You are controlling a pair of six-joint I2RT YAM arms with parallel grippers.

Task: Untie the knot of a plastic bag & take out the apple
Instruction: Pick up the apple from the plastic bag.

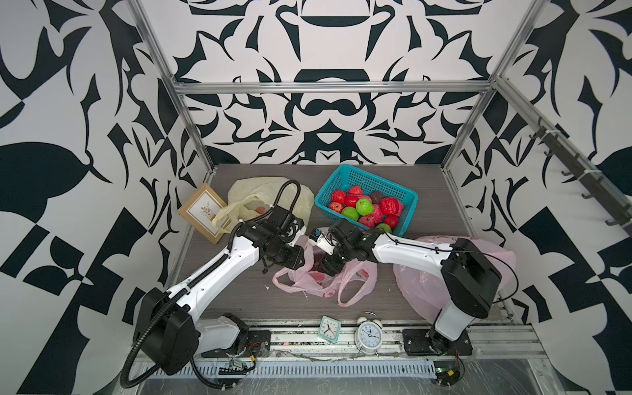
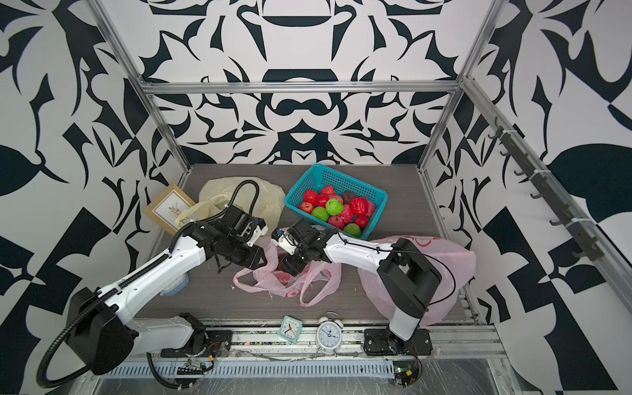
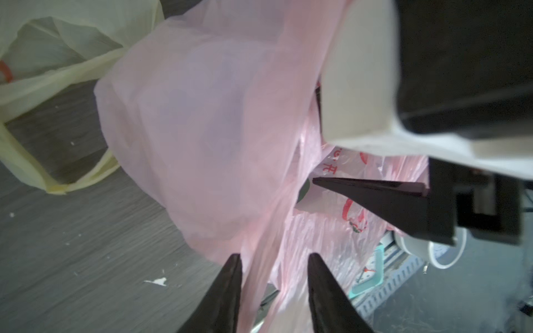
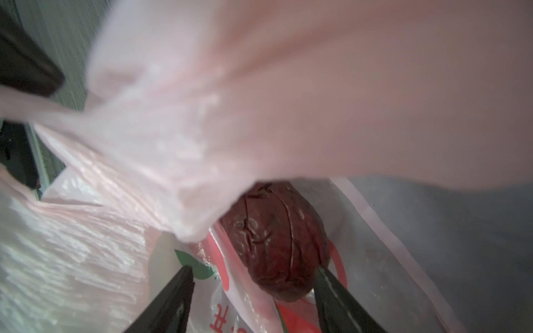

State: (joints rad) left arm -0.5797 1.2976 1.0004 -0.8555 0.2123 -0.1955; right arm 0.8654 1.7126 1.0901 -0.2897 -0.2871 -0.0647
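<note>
My right tool (image 4: 253, 268) is spread wide inside the mouth of the pink bag (image 4: 144, 201). The apple (image 4: 277, 242), a dark red, wrinkled one, sits between its two fingers, close against one and clear of the other, so nothing is clamped. My left tool (image 3: 274, 256) has a taut strip of the bag's film running up between its fingers, which stand a little apart. I cannot tell whether they actually pinch the film or only straddle it. The plastic is stretched like a canopy over the apple, which suggests the mouth is being held open from that side. In both top views the two tools meet over the bag near the middle of the table (image 1: 239, 301). The bag's handles (image 1: 371, 280) lie there as loose, separate loops toward the front edge, so I judge the knot undone. What is left is the second half: close on the apple and lift it out through the opening without dragging the film along. Then I set it down, perhaps in the basket (image 1: 369, 181) of fruit just behind, though the task names no place. For now the apple lies in the bag, low on the table.
</note>
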